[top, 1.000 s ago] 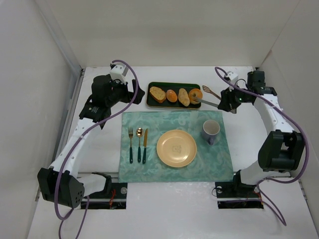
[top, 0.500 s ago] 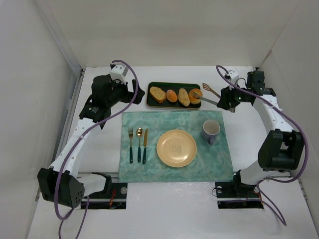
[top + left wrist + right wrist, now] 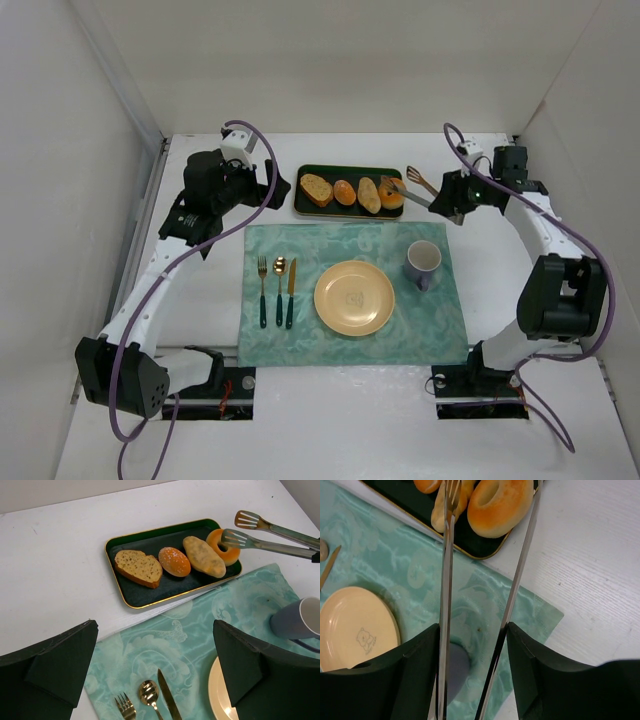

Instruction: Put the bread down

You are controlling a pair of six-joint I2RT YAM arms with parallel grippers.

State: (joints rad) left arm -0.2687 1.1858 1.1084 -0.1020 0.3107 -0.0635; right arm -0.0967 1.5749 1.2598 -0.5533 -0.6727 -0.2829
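Observation:
The bread (image 3: 392, 193) is a golden ring with a centre hole, lying at the right end of the dark tray (image 3: 300, 205). It also shows in the left wrist view as the bread (image 3: 224, 550) and in the right wrist view as the bread (image 3: 500, 505). My right gripper (image 3: 472, 635) holds metal tongs (image 3: 445, 580), whose arms are spread. One tong tip (image 3: 235, 538) hovers over the ring; the other (image 3: 247, 519) is past the tray's edge. My left gripper (image 3: 155, 645) is open and empty above the table.
The tray (image 3: 112, 545) also holds a toast slice (image 3: 137, 567), a round bun (image 3: 174, 561) and an oval roll (image 3: 204, 556). On the teal placemat (image 3: 300, 245) lie a yellow plate (image 3: 354, 297), a purple mug (image 3: 423, 262) and a fork, spoon and knife (image 3: 277, 290).
My right arm shifted slightly toward the back, and the tongs swung so that one tip now sits over the ring bread. The left arm has not moved.

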